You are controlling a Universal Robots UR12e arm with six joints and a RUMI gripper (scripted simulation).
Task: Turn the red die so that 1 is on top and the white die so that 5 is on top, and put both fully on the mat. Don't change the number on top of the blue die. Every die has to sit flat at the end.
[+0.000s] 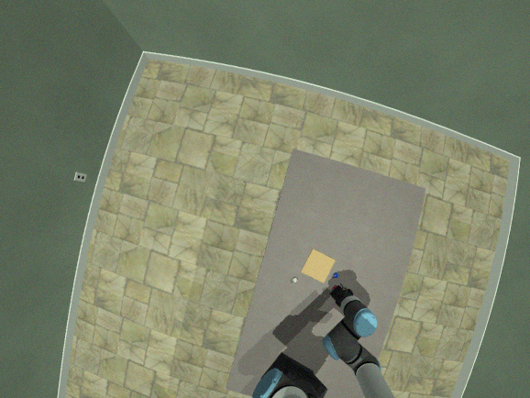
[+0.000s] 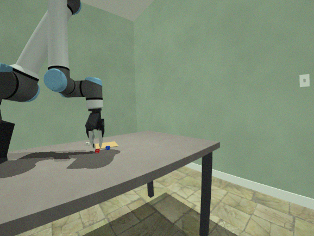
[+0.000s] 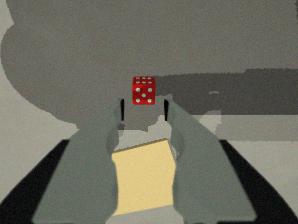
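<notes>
The red die (image 3: 144,91) (image 2: 97,150) sits flat on the grey table, off the mat, in the arm's shadow. My gripper (image 3: 144,100) (image 2: 97,145) (image 1: 339,290) hangs just above it, fingers a little apart and with nothing between them. The tan mat (image 1: 318,265) (image 2: 111,144) (image 3: 142,180) lies just beyond the die. The blue die (image 1: 335,275) (image 2: 107,148) sits on the table at the mat's near corner. The white die (image 1: 295,280) (image 2: 87,143) sits on the table on the mat's other side, apart from it.
The grey table (image 1: 348,206) (image 2: 163,152) stretches far beyond the mat. The arm's base stands at the table's near end (image 1: 293,381). The arm's shadow covers the table around the red die.
</notes>
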